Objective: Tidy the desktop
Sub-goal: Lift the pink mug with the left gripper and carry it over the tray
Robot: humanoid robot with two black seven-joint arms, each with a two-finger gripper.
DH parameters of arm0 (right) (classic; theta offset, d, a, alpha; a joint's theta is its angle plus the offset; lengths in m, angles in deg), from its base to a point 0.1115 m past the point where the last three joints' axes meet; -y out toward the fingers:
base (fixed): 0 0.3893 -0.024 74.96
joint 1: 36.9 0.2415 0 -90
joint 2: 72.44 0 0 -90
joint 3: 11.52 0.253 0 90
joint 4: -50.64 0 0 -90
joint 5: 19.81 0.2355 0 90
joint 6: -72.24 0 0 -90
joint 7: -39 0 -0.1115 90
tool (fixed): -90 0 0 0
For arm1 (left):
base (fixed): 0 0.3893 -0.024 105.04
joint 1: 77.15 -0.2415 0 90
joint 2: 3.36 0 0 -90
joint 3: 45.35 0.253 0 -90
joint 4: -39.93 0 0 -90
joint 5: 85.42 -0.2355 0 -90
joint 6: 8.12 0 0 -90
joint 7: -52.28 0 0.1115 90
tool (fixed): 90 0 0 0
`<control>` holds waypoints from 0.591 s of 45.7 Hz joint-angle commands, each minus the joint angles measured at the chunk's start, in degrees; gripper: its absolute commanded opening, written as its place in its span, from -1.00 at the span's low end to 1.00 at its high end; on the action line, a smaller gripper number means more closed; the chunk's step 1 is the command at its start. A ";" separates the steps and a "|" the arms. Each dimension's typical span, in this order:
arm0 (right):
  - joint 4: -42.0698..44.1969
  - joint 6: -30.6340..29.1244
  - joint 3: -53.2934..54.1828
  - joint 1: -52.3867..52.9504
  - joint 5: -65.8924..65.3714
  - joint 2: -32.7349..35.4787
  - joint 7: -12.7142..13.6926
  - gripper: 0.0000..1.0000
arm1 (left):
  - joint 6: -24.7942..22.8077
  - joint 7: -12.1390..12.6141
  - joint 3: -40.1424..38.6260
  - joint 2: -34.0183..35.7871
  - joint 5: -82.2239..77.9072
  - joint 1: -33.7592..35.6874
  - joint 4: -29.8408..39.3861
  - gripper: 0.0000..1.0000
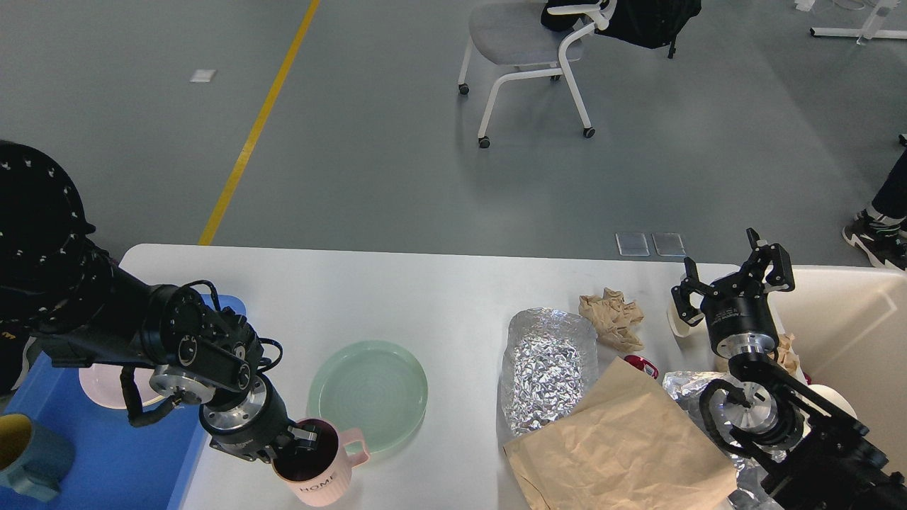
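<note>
The white desktop [425, 297] carries a pale green plate [368, 393], a sheet of crumpled foil [545, 368], a crumpled brown paper ball [613, 319] and a flat brown paper bag [623, 446]. At the near left edge my left gripper [297, 443] is shut on the rim of a pink ribbed mug [319, 474] marked HOME, with one finger inside the mug. The mug leans slightly. My right gripper [730, 280] stands open and empty at the right end of the desktop, fingers spread upward.
A blue tray [106, 460] at the left holds a pink plate [99, 386] and a teal mug [28, 453]. A cream bin [850, 326] stands at the right edge. More foil [684, 386] and a small red thing [641, 366] lie by my right arm.
</note>
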 commanded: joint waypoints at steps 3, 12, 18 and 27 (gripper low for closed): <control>0.08 0.00 0.00 0.00 0.00 0.00 0.00 1.00 | -4.43 -0.60 3.67 0.92 0.91 13.79 5.71 -1.00; 0.08 0.00 0.00 0.00 0.00 0.00 0.00 1.00 | -18.83 -1.39 5.08 2.24 1.35 32.43 8.27 -1.00; 0.08 0.00 0.00 0.00 0.00 0.00 0.00 1.00 | -27.80 -4.64 5.17 4.26 1.79 42.19 8.80 -1.00; 0.08 0.00 0.00 0.09 0.00 0.09 0.00 1.00 | -34.76 -8.95 7.10 3.56 1.87 47.74 8.89 -1.00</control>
